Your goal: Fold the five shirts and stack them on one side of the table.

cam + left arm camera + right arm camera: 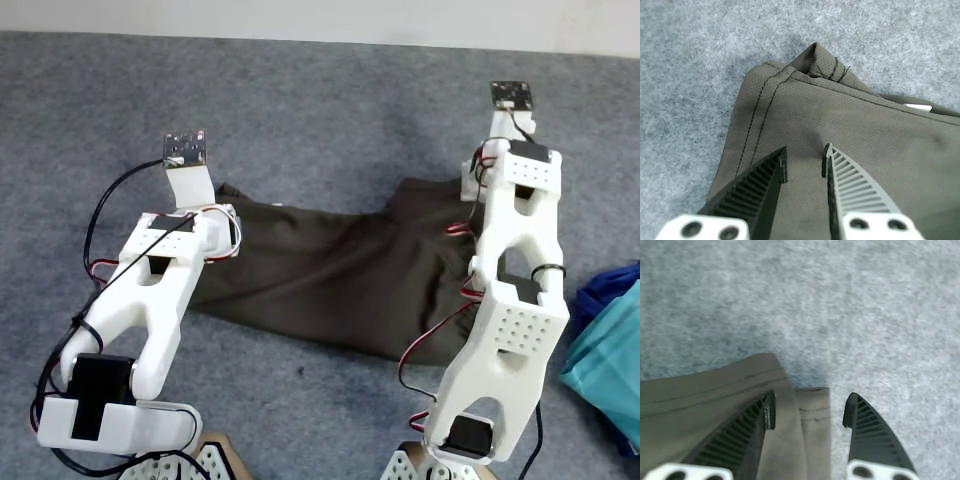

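Left of centre on the grey tabletop (330, 100), the left arm (160, 300) bends over one end of an olive shirt (330, 280). Its wrist view shows the left gripper (805, 162) poised over that end, just inside a stitched hem and a bunched corner. One finger is black and one grey, and they stand a narrow gap apart, with flat fabric showing between the tips and nothing pinched. Whether the tips touch the cloth cannot be told.

The olive shirt lies across the middle of the tabletop, stretching from one arm to the other, its edges rumpled.

The right arm (510, 300) stands over the shirt's right end. The right gripper (811, 410) is spread wider, its black fingers set either side of a narrow hemmed flap at the shirt's edge. One finger is over the cloth and the other over bare tabletop, and nothing is held.

At the tabletop's right edge, apart from the olive shirt, a blue shirt (605, 285) and a teal shirt (610, 370) lie heaped together. The teal one is nearer the arms' bases, and both are cut off by the frame.
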`<state>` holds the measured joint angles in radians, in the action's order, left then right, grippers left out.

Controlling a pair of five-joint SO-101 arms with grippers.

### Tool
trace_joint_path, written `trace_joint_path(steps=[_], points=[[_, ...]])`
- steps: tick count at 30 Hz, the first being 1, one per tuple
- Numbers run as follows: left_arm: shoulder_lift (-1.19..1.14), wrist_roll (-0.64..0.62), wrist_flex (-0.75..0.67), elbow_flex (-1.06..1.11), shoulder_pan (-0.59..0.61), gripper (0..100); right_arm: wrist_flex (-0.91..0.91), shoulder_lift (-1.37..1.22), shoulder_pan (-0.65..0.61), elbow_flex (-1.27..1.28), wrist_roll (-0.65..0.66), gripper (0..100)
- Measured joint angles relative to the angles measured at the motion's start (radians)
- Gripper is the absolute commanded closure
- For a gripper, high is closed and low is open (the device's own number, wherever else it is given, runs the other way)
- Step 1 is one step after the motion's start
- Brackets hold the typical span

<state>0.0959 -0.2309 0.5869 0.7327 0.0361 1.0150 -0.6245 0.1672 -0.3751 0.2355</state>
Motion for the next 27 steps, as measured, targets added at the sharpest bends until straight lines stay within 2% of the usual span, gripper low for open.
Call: trace_joint_path(steps=[13, 15, 20, 27], points=[[0.000, 0.000, 0.000, 0.000, 0.000, 86, -0.002, -0.115, 0.002, -0.048, 0.000, 77.2], [0.000, 0.000, 0.000, 0.000, 0.000, 86, 0.000, -0.146, 0.002, -0.080, 0.002, 80.4], [-0.003, 0.000, 0.000, 0.000, 0.000, 86, 0.018, -0.195, 0.006, -0.158, 0.003, 99.8], [-0.003, 0.000, 0.000, 0.000, 0.000, 86, 0.181, -0.216, 0.011, -0.325, 0.003, 99.2]])
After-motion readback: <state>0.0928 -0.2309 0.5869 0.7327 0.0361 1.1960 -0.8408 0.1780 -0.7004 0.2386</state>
